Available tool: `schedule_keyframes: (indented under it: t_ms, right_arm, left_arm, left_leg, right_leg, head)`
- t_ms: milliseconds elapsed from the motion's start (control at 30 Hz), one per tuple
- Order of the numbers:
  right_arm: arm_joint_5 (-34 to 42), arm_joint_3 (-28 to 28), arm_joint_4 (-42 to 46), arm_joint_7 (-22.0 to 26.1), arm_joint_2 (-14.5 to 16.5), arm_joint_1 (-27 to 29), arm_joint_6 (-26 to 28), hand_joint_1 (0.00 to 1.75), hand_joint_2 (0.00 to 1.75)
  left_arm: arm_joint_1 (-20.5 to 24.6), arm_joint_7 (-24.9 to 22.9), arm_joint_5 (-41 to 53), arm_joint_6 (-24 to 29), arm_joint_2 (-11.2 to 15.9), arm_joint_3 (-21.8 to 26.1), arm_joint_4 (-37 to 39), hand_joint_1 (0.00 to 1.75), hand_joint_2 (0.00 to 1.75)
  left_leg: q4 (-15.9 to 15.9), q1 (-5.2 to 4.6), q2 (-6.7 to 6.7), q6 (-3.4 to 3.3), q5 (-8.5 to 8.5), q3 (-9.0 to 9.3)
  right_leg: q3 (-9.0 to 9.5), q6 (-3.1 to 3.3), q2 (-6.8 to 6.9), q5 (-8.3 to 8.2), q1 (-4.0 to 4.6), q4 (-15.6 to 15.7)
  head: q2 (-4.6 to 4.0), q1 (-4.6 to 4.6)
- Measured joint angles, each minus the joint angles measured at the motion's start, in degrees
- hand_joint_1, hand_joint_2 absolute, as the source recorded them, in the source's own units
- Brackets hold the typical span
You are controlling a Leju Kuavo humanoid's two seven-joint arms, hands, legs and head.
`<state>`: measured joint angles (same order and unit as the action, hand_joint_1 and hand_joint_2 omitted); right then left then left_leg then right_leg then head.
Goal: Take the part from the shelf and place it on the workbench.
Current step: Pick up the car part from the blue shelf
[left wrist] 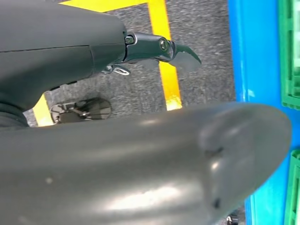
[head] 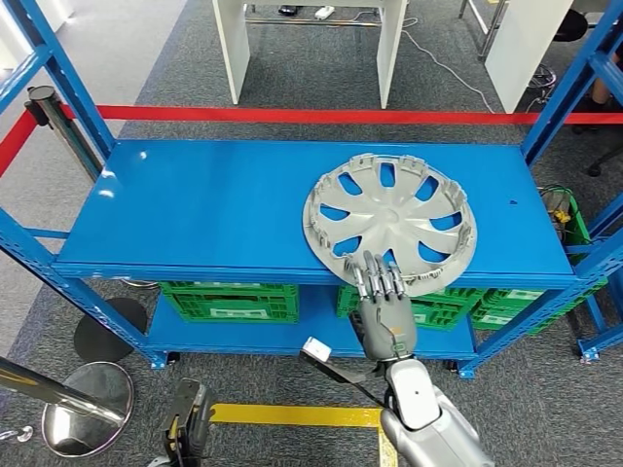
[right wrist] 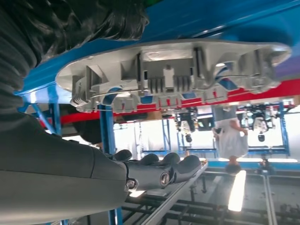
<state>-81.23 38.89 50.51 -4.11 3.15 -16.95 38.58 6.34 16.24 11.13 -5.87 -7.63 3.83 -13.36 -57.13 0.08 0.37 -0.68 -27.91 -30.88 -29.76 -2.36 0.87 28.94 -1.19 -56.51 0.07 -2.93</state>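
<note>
We had our right hand [head: 382,309], grey-backed with dark fingers, stretched forward with its fingers straight and apart, holding nothing, the fingertips lying over the near rim of the part. Our left hand [head: 187,420] hung low beside the body above the grey carpet [head: 242,389]; whether its fingers were spread or curled we could not tell. We judged ourselves to be at the reaching step, the grasp not yet made: the next move would call for closing the fingers on that near rim, then lifting the part clear of the shelf without letting it tip. The part, a round silver-grey plastic wheel cover with curved spokes [head: 390,222], lay flat on the top deck of the blue metal shelf [head: 220,209], towards its right, its near rim at or slightly past the front edge. In the right wrist view its ribbed, clipped rim [right wrist: 169,79] showed just beyond the fingers [right wrist: 166,171]. Beyond the shelf ran a red barrier belt [head: 294,115].
</note>
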Motion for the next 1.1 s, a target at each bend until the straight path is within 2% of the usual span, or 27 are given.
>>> schedule_keyframes:
  t_ms: [233,333,467,800,1100]
  right_arm:
    - [-1.1,-0.2,-5.7,-2.4,0.2,-3.4,0.0,0.00,1.75]
    - [-1.6,-0.3,-8.5,-3.1,0.6,-4.9,0.0,0.00,1.75]
    - [-2.6,-0.4,-11.7,-3.8,1.5,-6.9,-0.5,0.00,1.75]
    - [-4.0,-0.3,-18.0,-6.6,3.8,-11.1,-3.1,0.00,1.75]
    - [-4.1,-1.0,-21.6,-9.9,4.6,-14.1,-5.4,0.00,1.75]
  left_arm:
    - [0.4,3.4,1.9,2.2,-0.4,-2.4,-0.8,0.00,0.00]
    - [0.7,4.4,1.6,1.1,-0.6,-3.3,-0.9,0.00,0.00]
    - [0.8,3.6,1.0,-1.0,-0.6,-3.9,-0.9,0.00,0.00]
    - [1.2,2.2,0.6,-1.9,-0.6,-4.3,-1.0,0.00,0.00]
    - [1.6,1.8,0.3,-2.1,-0.6,-5.3,-1.0,0.00,0.00]
  left_leg:
    - [0.0,0.00,0.00,0.00,0.00,0.00]
    - [0.0,0.00,0.00,0.00,0.00,-0.01]
    - [0.0,0.00,-0.01,0.00,0.00,-0.01]
    - [0.0,0.00,0.00,0.01,0.01,-0.01]
    - [0.0,0.00,0.00,0.02,0.02,-0.01]
  right_leg:
    - [0.00,0.00,0.00,-0.02,0.00,0.0]
    - [0.00,0.00,0.00,-0.02,0.00,0.0]
    - [-0.01,0.00,-0.01,-0.02,0.00,0.0]
    - [-0.02,0.00,0.00,-0.02,0.00,0.0]
    - [-0.02,0.00,0.00,-0.02,0.00,0.0]
  head:
    - [0.00,-0.01]
    - [0.00,0.00]
    - [0.00,-0.01]
    - [0.00,-0.01]
    - [0.00,-0.01]
